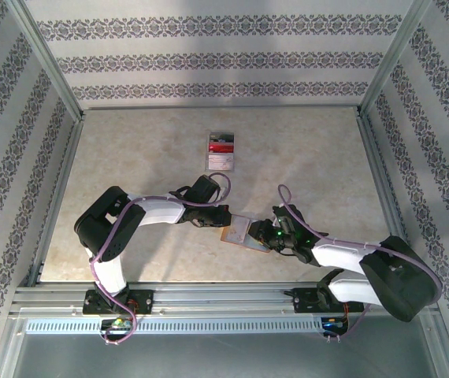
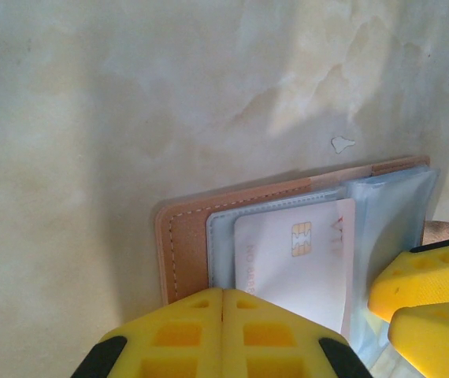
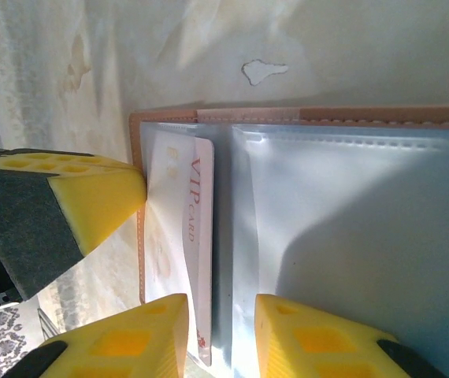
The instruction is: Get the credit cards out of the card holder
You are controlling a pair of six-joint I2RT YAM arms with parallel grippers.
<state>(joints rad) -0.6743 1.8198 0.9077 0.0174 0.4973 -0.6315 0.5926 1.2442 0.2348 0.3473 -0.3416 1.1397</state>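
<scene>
Well, a few red, white and dark plastic cards (image 1: 221, 151) are out already, but one white chip card (image 2: 295, 268) sits in the spread salmon bifold holder (image 1: 238, 229) between the arms, closed-up left gripper (image 2: 222, 295) pinning it, right gripper (image 3: 220, 307) barely parted around that card.

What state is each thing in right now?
card holder: lying open
white card: in the holder's pocket, not yet out
left gripper: fingers shut, tips at the holder's edge
right gripper: fingers apart above the card's edge
small red and white stack: lying apart from the holder
</scene>
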